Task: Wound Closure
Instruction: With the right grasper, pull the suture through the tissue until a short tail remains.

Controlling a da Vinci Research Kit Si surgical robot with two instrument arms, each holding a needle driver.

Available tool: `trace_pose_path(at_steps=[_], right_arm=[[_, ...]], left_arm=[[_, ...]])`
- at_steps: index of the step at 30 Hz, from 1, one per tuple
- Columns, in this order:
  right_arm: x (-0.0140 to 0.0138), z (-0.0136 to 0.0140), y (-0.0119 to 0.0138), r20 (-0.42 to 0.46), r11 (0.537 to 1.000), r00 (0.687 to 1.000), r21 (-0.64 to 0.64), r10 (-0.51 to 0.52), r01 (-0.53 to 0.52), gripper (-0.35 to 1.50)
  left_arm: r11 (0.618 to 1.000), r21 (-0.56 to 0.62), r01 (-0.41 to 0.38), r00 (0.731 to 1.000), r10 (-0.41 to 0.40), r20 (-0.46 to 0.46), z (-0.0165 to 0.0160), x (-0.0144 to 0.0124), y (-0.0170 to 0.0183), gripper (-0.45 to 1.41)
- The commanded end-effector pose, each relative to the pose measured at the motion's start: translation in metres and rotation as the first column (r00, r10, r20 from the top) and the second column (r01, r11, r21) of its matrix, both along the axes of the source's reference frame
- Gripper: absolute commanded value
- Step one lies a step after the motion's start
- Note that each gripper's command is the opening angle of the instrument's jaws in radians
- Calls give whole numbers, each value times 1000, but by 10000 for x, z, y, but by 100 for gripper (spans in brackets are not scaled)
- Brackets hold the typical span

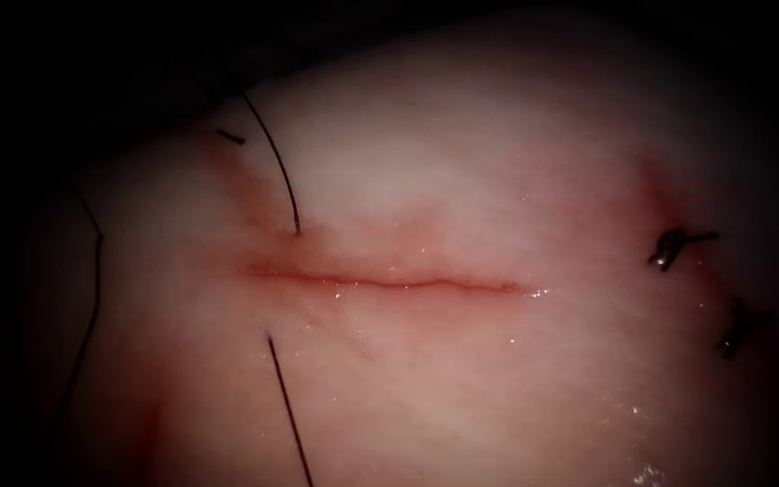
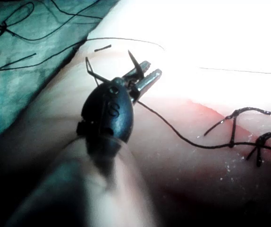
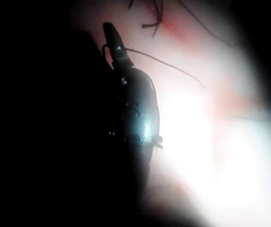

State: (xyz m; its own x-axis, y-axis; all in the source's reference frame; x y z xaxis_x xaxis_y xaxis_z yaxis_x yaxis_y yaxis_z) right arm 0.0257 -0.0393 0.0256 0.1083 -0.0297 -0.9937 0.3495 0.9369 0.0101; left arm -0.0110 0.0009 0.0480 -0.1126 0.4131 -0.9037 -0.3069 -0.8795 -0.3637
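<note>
Where the thread (image 1: 283,176) goes into the soft pink tissue (image 1: 498,180) just above the cut (image 1: 389,282), it comes out again below it. The left tool (image 2: 142,78) pinches the thin curved needle (image 2: 134,60), off the tissue. The right tool (image 3: 111,35) looks closed on thread. Two dark knots (image 1: 673,245) sit far right.

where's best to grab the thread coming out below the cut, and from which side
Likely take the thread on its straight stretch a little past where it leaves the tissue, jaws across it, from the right: bare tissue there, another strand lies left. The left tool seems shut on the needle, outside the tissue.
</note>
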Motion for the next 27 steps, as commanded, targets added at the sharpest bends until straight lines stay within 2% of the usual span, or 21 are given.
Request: trace_pose_path(at_steps=[1,7,8,13,17,23,27], right_arm=[[18,13,34,-10,999,1000,-28,24,-25,113],[35,53,91,-9,994,997,-81,77,-78,128],[43,71,105,2,992,995,-86,97,-97,131],[57,110,128,7,987,991,-97,131,-130,133],[69,130,139,13,984,989,-103,150,-148,133],[88,145,144,21,979,985,-112,172,-169,135],[93,149,141,23,978,985,-119,173,-170,125]], left_arm=[[1000,-4,0,1000,0,1,4,-4,8,-45],[1000,-4,0,1000,0,1,4,-4,8,-45],[1000,-4,0,1000,0,2,3,-4,8,-45],[1000,-4,-1,1000,1,2,3,-3,8,-45],[1000,-4,-1,1000,1,2,3,-3,8,-45],[1000,-4,-1,1000,1,2,3,-3,8,-45],[1000,-4,-2,1000,2,2,2,-2,8,-45]])
